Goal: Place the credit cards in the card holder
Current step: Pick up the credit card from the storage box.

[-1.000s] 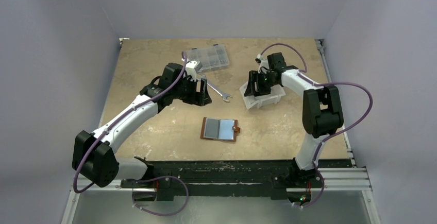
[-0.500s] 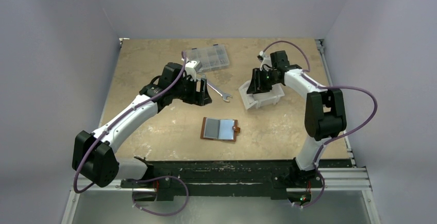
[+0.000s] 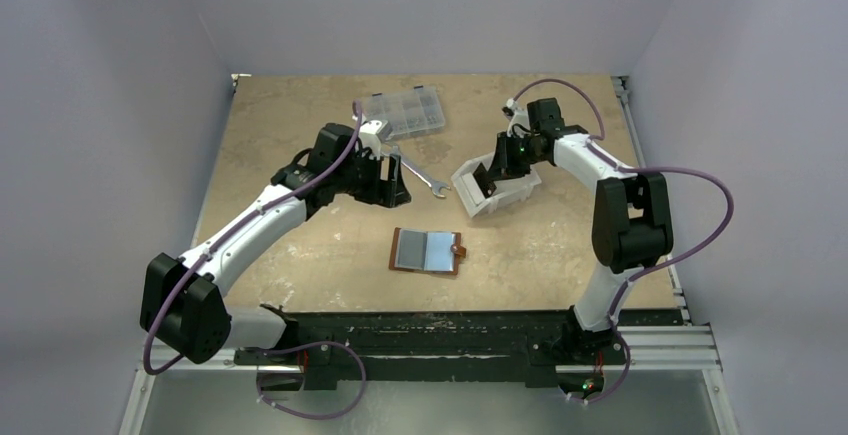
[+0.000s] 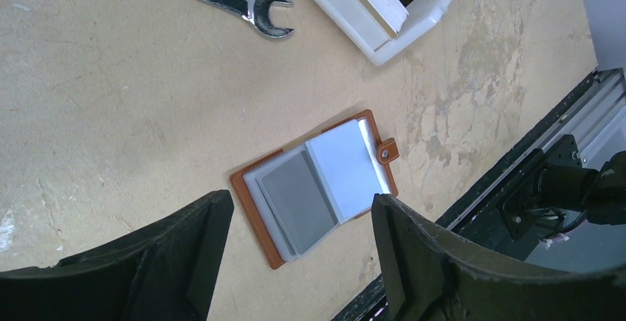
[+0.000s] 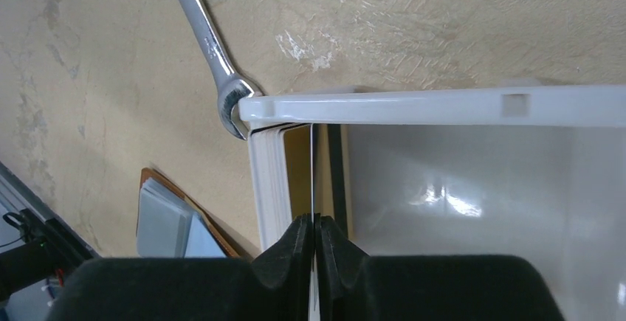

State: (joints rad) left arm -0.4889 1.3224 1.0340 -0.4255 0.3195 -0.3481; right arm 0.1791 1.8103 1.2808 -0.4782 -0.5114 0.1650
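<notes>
The card holder [image 3: 428, 251] lies open on the table, brown leather with clear sleeves, and a grey card [image 4: 295, 199] shows in its left sleeve. My left gripper [image 4: 301, 210] hovers open above it, holding nothing. My right gripper [image 5: 314, 221] reaches into the white bin [image 5: 443, 107] and is shut on a thin black credit card [image 5: 313, 173], seen edge-on and standing upright. More cards stand against the bin's left wall. From above, the right gripper [image 3: 503, 160] sits inside the tilted bin [image 3: 480, 197].
A silver wrench [image 3: 420, 177] lies between the two grippers, its open end close to the bin's corner [image 5: 235, 107]. A clear compartment box [image 3: 405, 113] stands at the back. The table's front rail [image 4: 561, 136] runs just beyond the card holder.
The right gripper's jaws have closed on a card in the bin. The bin has shifted left. The left arm has stayed put.
</notes>
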